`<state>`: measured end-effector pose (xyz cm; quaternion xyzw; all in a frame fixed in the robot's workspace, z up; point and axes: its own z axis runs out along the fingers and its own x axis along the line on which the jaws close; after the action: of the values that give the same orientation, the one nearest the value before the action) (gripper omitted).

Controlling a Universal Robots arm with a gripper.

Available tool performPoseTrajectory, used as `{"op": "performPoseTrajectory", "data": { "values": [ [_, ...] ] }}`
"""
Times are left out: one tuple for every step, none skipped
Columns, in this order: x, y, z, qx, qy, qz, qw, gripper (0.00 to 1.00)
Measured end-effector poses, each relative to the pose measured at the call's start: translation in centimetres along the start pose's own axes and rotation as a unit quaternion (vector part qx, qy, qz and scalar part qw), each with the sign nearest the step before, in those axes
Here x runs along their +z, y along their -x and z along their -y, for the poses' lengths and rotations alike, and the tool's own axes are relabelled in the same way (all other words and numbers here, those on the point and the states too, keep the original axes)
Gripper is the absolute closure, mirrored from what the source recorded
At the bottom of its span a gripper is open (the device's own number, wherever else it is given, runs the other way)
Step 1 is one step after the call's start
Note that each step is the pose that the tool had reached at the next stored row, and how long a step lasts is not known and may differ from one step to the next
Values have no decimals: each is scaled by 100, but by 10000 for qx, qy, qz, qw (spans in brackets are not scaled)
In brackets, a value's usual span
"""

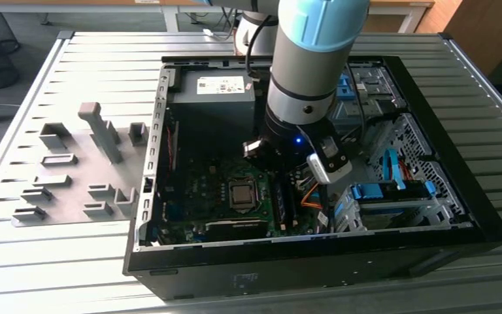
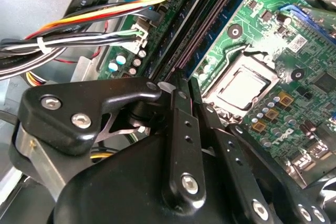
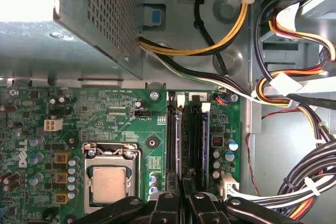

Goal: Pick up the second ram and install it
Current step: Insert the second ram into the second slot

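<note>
End effector (image 3: 181, 195): black fingers together, clamped on thin blue-green ram stick (image 3: 180, 145) | stick upright in black motherboard slot (image 3: 171, 135) | beside silver processor socket (image 3: 108, 182)

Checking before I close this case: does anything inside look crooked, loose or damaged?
Nothing stands out. The gripper sits over the RAM slots beside the CPU socket, and the sticks there run straight along their slots. Cables stay bundled off the board.

White logo (image 3: 22, 154) on motherboard (image 3: 115, 121), sideways
</note>
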<state>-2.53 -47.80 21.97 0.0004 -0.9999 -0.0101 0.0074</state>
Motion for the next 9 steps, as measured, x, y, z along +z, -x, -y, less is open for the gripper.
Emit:
{"op": "performPoseTrajectory", "data": {
  "values": [
    [-5, 0, 0, 0, -2, -1, 10000, 86],
    [-6, 0, 1, 0, -3, -1, 10000, 86],
    [-7, 0, 0, 0, -3, -1, 10000, 86],
    [-6, -1, 1, 0, -5, -2, 10000, 86],
    [-5, -1, 1, 0, -5, -2, 10000, 86],
    [-3, -1, 1, 0, -4, -2, 10000, 86],
    [0, -1, 1, 0, -4, -2, 10000, 86],
    [3, -1, 1, 0, -3, -2, 10000, 86],
    [5, -1, 1, 0, -4, -3, 10000, 86]
  ]
}}
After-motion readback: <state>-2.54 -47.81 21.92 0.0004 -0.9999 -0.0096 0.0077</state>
